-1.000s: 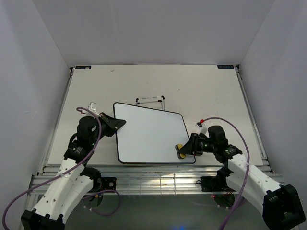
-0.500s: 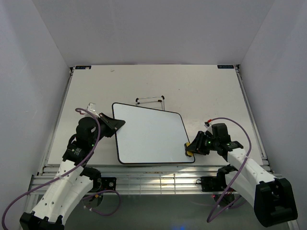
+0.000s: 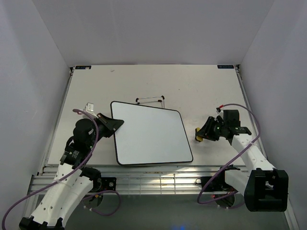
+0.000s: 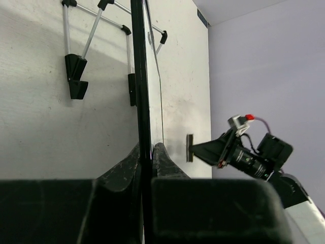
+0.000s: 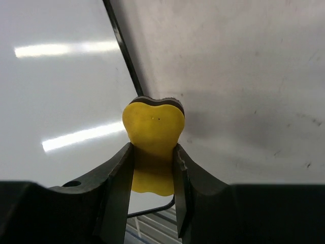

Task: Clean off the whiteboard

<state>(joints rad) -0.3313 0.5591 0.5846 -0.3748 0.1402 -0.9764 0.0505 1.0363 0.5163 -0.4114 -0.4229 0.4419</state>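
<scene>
The whiteboard (image 3: 151, 136) is held up at a tilt over the table, glossy white in a thin black frame, with no writing showing on it. My left gripper (image 3: 116, 123) is shut on its left edge; the left wrist view shows the board edge-on (image 4: 137, 76) pinched between the fingers (image 4: 161, 155). A small yellow eraser (image 3: 197, 135) sits squeezed in my shut right gripper (image 3: 200, 135), just right of the board and off its surface. From the right wrist, the eraser (image 5: 154, 127) hangs over bare table beside the board's black rim (image 5: 122, 51).
A thin wire stand (image 3: 150, 100) with black feet lies just behind the board, also seen from the left wrist as the stand (image 4: 76, 76). The pale table (image 3: 206, 91) is enclosed by white walls, and a metal rail runs along its near edge (image 3: 153, 170).
My right gripper carried the eraser from the board's near right corner off to the right and farther back. The board and left gripper shifted slightly left.
</scene>
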